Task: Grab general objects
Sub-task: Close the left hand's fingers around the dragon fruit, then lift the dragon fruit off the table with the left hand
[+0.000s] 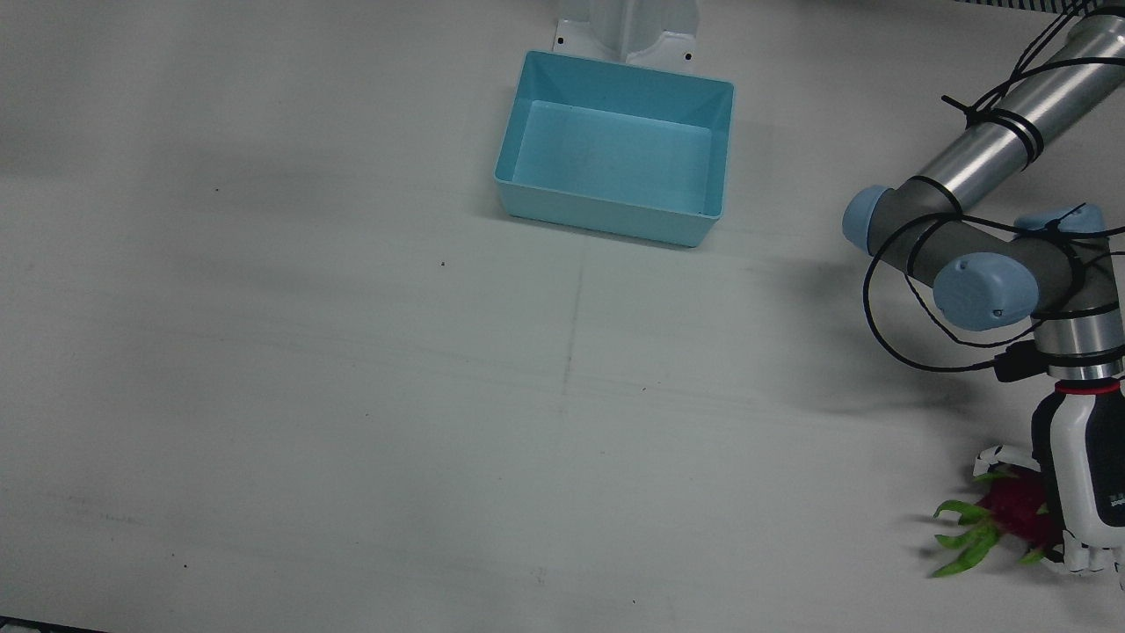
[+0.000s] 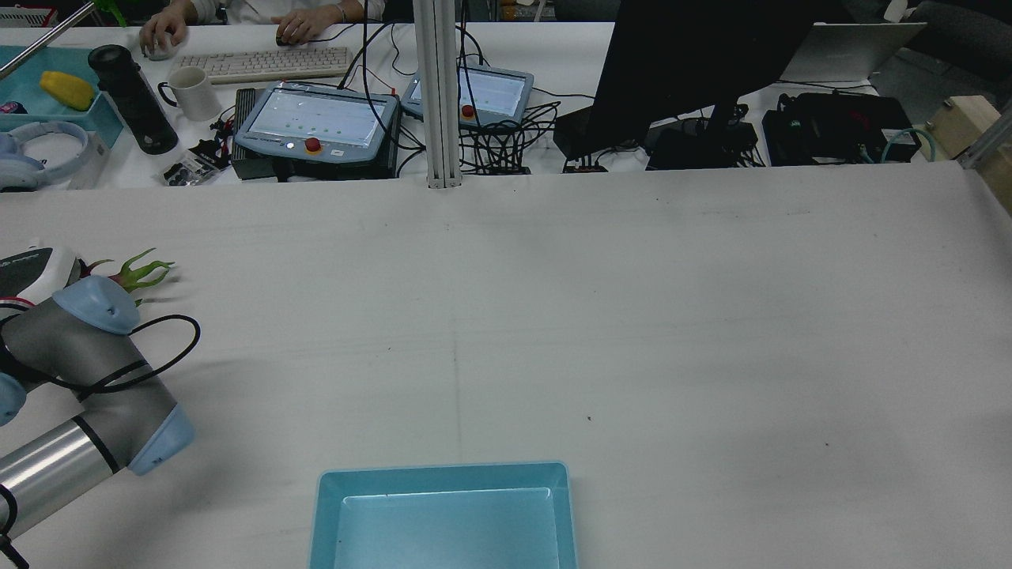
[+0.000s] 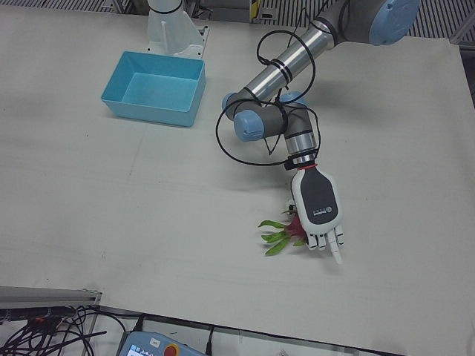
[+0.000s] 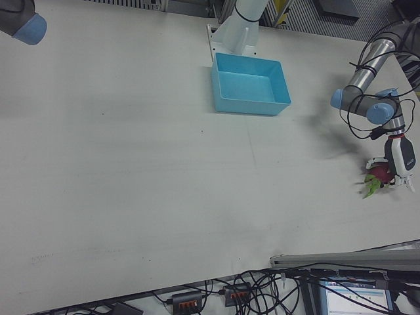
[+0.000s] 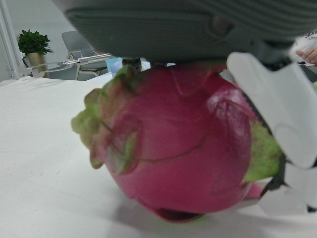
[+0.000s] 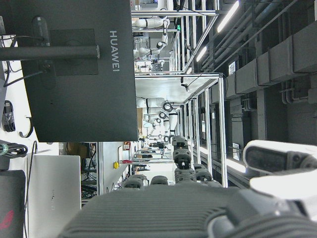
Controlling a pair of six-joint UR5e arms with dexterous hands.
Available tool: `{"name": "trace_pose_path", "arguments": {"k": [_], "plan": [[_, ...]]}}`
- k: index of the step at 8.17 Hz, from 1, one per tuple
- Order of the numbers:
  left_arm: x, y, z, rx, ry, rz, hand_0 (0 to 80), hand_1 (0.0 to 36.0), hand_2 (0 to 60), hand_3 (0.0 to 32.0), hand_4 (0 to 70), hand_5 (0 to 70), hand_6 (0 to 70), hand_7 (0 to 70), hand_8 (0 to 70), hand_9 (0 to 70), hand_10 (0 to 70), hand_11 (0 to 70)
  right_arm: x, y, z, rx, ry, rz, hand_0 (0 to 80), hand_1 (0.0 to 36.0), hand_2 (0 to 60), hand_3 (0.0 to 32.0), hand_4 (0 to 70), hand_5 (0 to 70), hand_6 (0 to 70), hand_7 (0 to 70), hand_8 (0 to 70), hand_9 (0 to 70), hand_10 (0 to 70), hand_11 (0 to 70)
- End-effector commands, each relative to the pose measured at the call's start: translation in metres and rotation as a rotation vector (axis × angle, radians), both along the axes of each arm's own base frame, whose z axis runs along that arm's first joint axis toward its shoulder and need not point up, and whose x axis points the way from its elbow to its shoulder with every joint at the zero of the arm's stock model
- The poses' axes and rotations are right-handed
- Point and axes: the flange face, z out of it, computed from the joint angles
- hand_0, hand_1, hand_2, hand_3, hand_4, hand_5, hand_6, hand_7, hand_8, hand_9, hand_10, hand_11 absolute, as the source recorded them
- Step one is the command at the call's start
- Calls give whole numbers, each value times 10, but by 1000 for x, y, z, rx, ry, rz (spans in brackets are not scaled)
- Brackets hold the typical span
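dragon fruit (image 1: pixel 1012 514) is seen on the table (image 1: pixel 352 396) at lower right of the front view, covered by the left hand (image 1: pixel 1083 479) with palm touching its top and fingers (image 5: pixel 277 109) curled down beside it, grip closure can't be told.

Left hand (image 3: pixel 319 210) palm-down, fingers (image 3: pixel 332 242) curled, arm extended.

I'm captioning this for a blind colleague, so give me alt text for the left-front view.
The robot's left hand reaches down over a pink dragon fruit with green leaves on a white table. An empty light-blue bin sits far off by the arm's pedestal.
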Motion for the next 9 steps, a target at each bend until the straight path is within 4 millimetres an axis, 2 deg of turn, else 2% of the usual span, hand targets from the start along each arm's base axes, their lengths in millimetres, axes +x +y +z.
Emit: {"name": "trace_pose_path", "arguments": {"k": [1,2,3,4,6,7,8,9], "plan": [[1,-1,7,-7,-6,0,718,360,600,0,68,700,415,517,357,448,461,679,0,0,0,1,0,0,0,0,0,0,0,0,0,0,0,0,0,0],[1,-1,15,-11,-10,0,654,360,600,0,75,700,490,552,431,508,618,700,0,0,0,1,0,0,0,0,0,0,0,0,0,0,0,0,0,0],[0,0,9,-13,-14,-3,582,360,600,0,85,700,571,592,500,579,700,700,0,0,0,1,0,0,0,0,0,0,0,0,0,0,0,0,0,0],[-6,2,-26,8,3,-14,538,353,600,0,95,700,619,613,547,630,700,700,0,0,0,-1,0,0,0,0,0,0,0,0,0,0,0,0,0,0],[-52,12,-124,121,89,-75,517,310,600,0,86,700,558,572,509,592,700,700,0,0,0,-1,0,0,0,0,0,0,0,0,0,0,0,0,0,0],[-63,18,-155,175,138,-85,514,304,600,0,86,700,551,567,500,581,700,700,0,0,0,-1,0,0,0,0,0,0,0,0,0,0,0,0,0,0],[-76,21,-190,253,206,-99,487,248,600,0,78,697,507,541,476,565,700,700,0,0,0,1,0,0,0,0,0,0,0,0,0,0,0,0,0,0],[-82,30,-217,315,261,-98,479,218,600,0,78,630,484,526,460,551,700,700,0,0,0,-1,0,0,0,0,0,0,0,0,0,0,0,0,0,0]]}}
